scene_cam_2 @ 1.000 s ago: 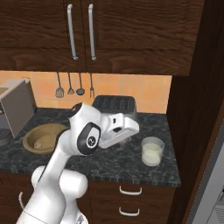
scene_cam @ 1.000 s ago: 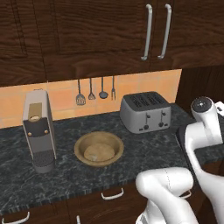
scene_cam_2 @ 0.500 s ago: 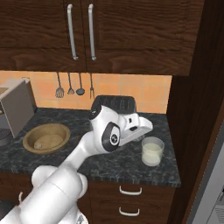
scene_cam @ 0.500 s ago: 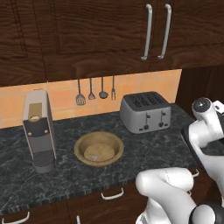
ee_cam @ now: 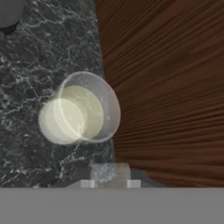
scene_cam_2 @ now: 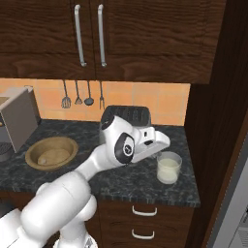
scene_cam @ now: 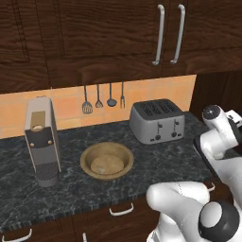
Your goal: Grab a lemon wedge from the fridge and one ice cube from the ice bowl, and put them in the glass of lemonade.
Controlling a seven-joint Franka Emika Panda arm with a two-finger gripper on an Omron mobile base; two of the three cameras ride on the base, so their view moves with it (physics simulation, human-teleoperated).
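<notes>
Swung rightward, arm now hangs its pincer, pinching an ice cube, above the glass of lemonade.

On the worktop I saw the coffee machine left of the ice bowl, the toaster behind-right, the glass of lemonade far right.

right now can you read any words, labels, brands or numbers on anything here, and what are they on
No readable text anywhere in these views.
toaster: small dark marks on its front, no legible letters.
coffee machine: plain panels, no brand visible.
glass of lemonade: clear, unmarked.
ice bowl: plain.
upper cabinets: wood grain and handles only.
</notes>
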